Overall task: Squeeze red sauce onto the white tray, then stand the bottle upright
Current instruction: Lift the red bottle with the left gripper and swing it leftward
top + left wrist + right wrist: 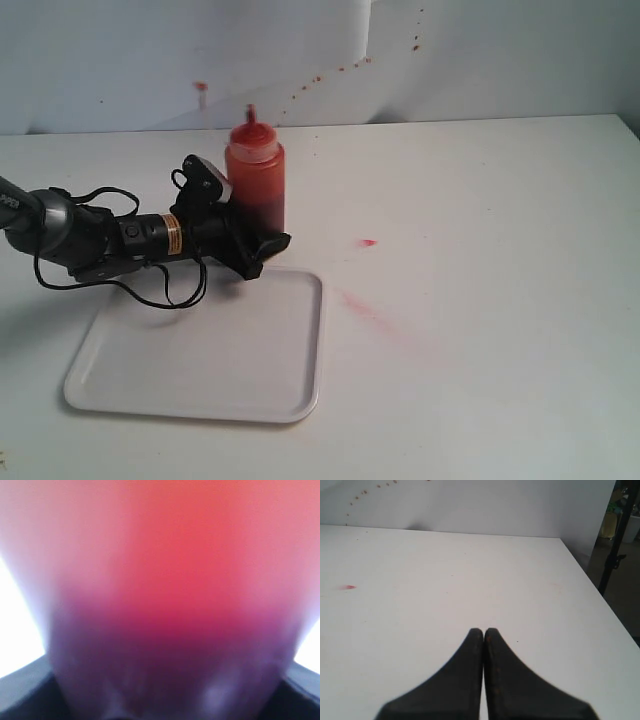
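Exterior, centre-left: the left gripper (252, 238) pinches the upright squeeze bottle (256, 170) low, likely steadying it behind the white tray (200, 350); left wrist: its red blur fills most of the view; right wrist: the right gripper (484, 635), pressed together, idles over the table (420, 580).

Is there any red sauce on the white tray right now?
No, the white tray looks plain white all over in the exterior view; the only red marks lie on the table beside it and on the wall behind.

The left gripper (258, 240), on a low arm, clasps the bottle (255, 165); the right gripper (483, 631) is closed.
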Available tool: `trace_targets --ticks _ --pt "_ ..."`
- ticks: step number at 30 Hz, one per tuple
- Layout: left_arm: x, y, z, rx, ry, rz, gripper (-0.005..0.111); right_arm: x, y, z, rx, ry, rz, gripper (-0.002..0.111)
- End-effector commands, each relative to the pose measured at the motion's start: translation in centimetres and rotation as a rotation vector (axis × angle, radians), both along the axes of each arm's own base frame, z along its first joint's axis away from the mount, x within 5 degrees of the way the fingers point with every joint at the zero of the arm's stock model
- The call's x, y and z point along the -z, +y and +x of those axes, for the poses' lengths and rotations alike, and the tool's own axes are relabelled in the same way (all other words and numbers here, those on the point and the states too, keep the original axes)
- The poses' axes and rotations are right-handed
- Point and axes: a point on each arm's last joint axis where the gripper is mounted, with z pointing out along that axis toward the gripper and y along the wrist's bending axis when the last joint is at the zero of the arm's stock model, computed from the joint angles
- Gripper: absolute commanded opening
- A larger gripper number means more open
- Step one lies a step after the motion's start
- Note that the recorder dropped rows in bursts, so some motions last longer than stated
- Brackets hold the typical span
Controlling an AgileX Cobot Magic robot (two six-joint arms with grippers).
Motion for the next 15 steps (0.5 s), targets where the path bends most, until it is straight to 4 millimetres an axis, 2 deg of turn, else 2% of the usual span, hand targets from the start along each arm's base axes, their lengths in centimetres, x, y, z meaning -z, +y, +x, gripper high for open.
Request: trace_targets --ticks 1,2,3,15 --pt "-0.06 -0.07 0.06 -0.008 0.005 0.008 0.014 0.07 0.01 -0.03 0.0 -0.002 0.008 0.0" --pt "-0.06 -0.08 0.05 -0.007 0.005 0.009 0.002 0.07 0.01 -0.03 0.0 -0.002 0.008 0.0" --pt "-0.05 -0.09 0.04 -0.002 0.001 0.013 0.001 0.07 0.01 -0.03 0.0 -0.002 0.008 0.0" --pt "-0.31 -0.04 0.09 -0.001 -0.005 0.009 0.001 0.07 0.01 -0.03 0.0 -0.002 0.008 0.0"
